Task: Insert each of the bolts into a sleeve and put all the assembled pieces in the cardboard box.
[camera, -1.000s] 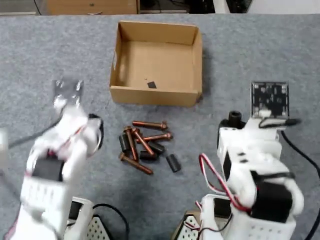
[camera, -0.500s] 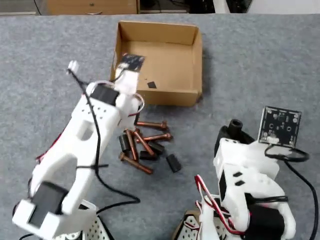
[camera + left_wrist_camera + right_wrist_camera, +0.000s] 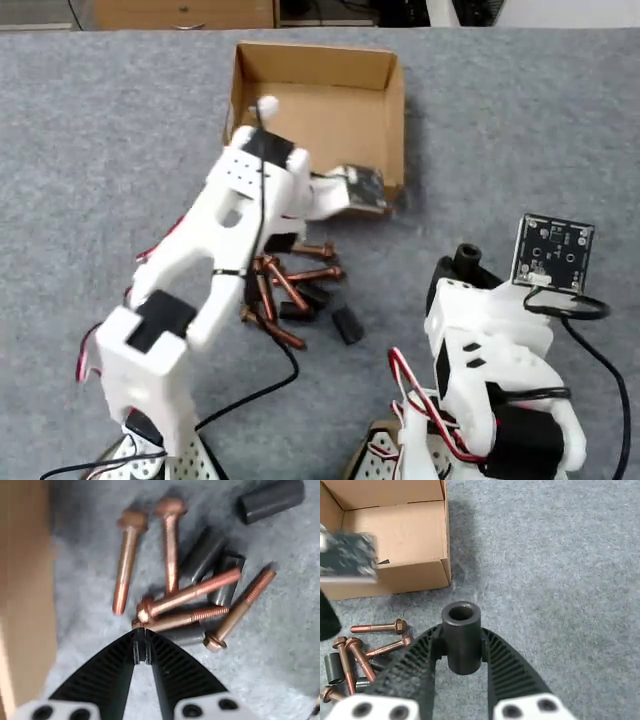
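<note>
1. Overhead, we find the bolts (image 3: 300, 276) heaped with dark sleeves (image 3: 298, 309) at mid-table. The box (image 3: 315, 66) sits at 12 o'clock from the heap, and one loose sleeve (image 3: 346, 325) lies at 4 o'clock. The left arm (image 3: 215, 250) leans in over the heap from 7 o'clock, which we judge sets it up to pick a bolt. At 3 o'clock the right arm carries the held sleeve (image 3: 469, 258) upright and well clear of the clutter, probably so a bolt can be fed into it.

2. From the left wrist, we see the left gripper (image 3: 140, 647) with its jaws pressed together and nothing between them. Its tips are just beside two bolt heads. We reckon the jaws must part before any bolt can be taken. The sleeves lie tangled among the bolts, and the box wall stands close by.

3. From the right wrist, we see the right gripper (image 3: 462, 652) clamping the held sleeve by its sides, with the bore facing up and unobstructed. We read this hold as offering a ready socket. The box beyond contains no assembled piece that we can make out.
</note>
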Motion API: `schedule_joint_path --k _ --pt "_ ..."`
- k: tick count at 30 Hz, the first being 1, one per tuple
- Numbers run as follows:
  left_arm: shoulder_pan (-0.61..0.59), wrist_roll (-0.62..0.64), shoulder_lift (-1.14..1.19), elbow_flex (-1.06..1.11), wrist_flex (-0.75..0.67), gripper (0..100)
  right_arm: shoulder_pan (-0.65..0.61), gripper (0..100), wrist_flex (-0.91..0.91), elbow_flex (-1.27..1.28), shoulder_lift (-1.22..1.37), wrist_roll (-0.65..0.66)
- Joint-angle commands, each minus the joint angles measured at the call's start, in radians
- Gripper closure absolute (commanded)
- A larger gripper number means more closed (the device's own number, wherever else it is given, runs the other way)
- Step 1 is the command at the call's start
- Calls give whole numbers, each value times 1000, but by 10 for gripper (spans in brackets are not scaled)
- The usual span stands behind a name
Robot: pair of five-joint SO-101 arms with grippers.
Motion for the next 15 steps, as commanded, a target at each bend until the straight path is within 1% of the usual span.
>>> schedule_joint_path --k 1,3,5,6,10,15 --pt "48 -41 45 -84 -5 974 13 998 -28 13 -4 -11" --pt "57 -61 85 -104 -26 921 13 998 -29 25 -4 -11" --pt "61 -43 128 -123 -61 863 13 998 -29 28 -4 -11" --pt "61 -40 148 -130 -72 853 13 998 -29 28 -4 -11" --pt "55 -44 209 -184 -78 882 13 998 -29 28 -4 -11" --pt "57 -43 280 -282 -80 887 13 998 -29 30 -4 -11"
